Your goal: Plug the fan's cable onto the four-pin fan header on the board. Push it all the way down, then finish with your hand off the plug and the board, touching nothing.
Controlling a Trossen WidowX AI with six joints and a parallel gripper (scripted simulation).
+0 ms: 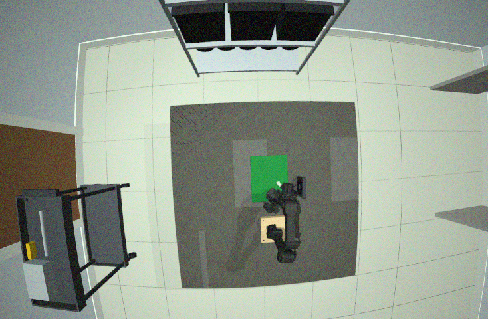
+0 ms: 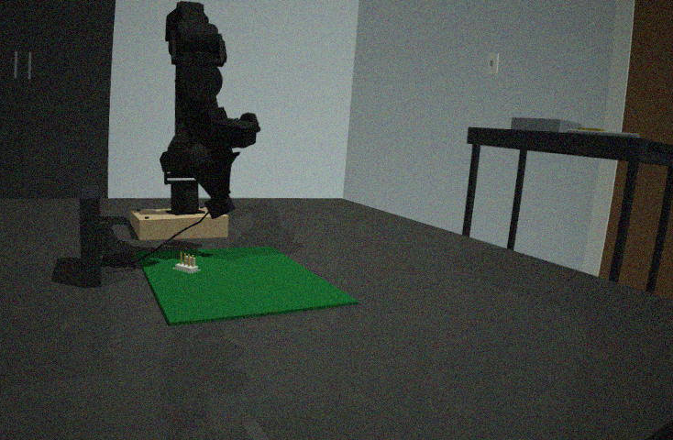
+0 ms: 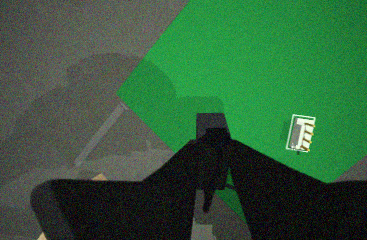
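Note:
The green board (image 1: 265, 169) (image 2: 244, 290) (image 3: 261, 50) lies flat. Its white four-pin header (image 1: 278, 183) (image 2: 186, 268) (image 3: 300, 134) stands near one edge, pins up and bare. My gripper (image 2: 221, 195) (image 3: 212, 146) is shut on the dark plug (image 2: 221, 207) (image 3: 211, 121), which hangs above the board's arm-side edge, apart from the header. In the wrist view the header is to the right of the plug. The thin black cable (image 2: 173, 238) runs from the plug down to the black fan (image 1: 301, 187) (image 2: 90, 238). The plug's underside is hidden.
The fan stands upright beside the board, near the header's side. The wooden arm base (image 1: 266, 238) (image 2: 182, 226) is behind the board. A dark table (image 1: 50, 225) (image 2: 556, 142) and a rack (image 1: 248, 44) stand farther away.

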